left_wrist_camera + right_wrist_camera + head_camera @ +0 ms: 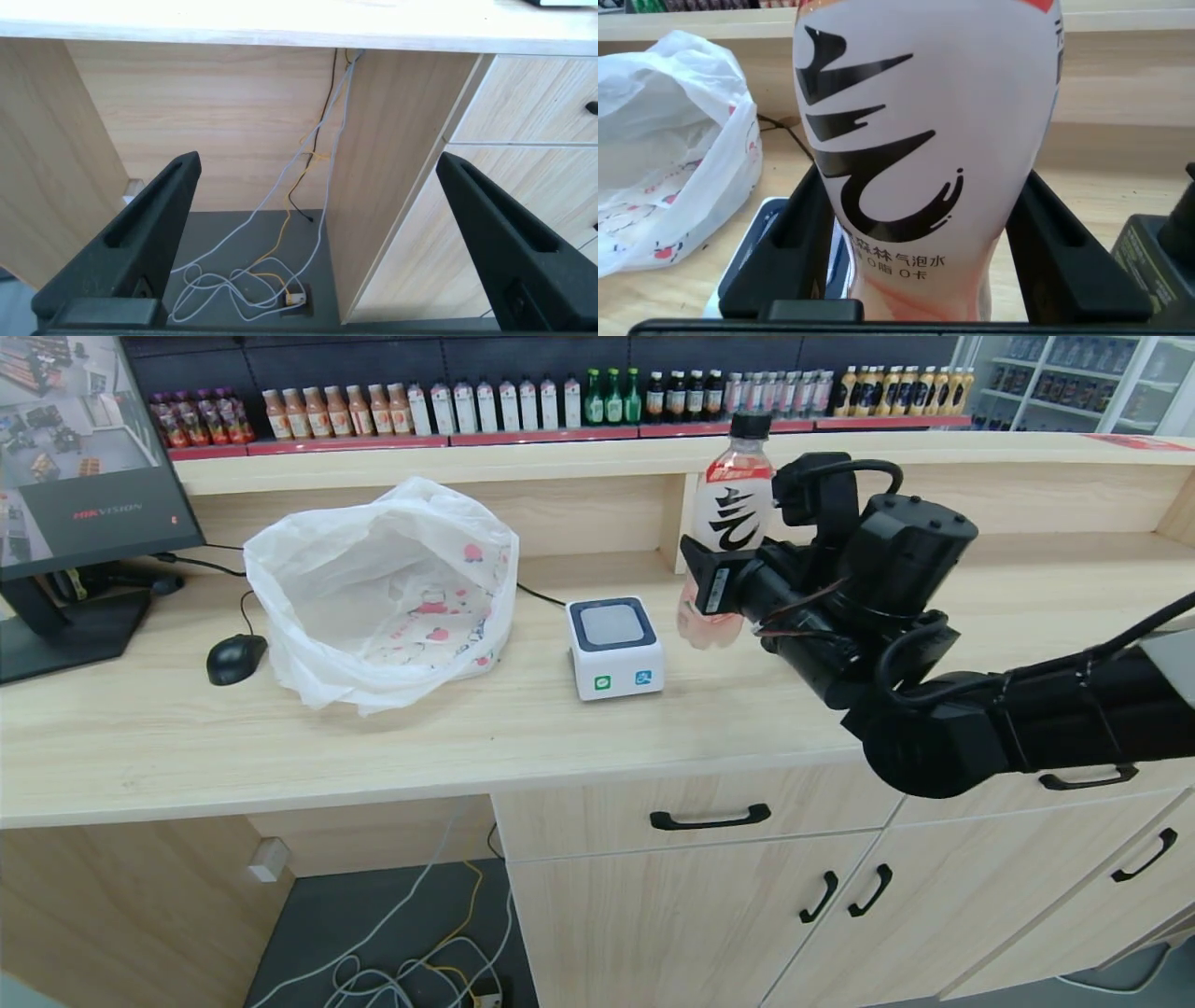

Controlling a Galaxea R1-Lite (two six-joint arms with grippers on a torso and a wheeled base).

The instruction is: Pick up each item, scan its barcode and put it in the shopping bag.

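Note:
My right gripper (714, 583) is shut on a pink drink bottle (733, 523) with a black cap, held upright above the counter just right of the white barcode scanner (614, 646). In the right wrist view the bottle (924, 159) stands between the fingers (799, 243), with the scanner (761, 252) and the bag (668, 149) behind it. The white shopping bag (383, 588) stands open on the counter to the scanner's left. My left gripper (318, 252) hangs open a little above counter height, facing the recess under the counter.
A black mouse (235, 658) and a monitor (84, 457) sit at the counter's left end. A raised shelf (560, 462) runs along the back, with rows of bottles behind it. Drawers and cabinet doors (709, 887) lie below the counter; cables (271, 271) trail on the floor.

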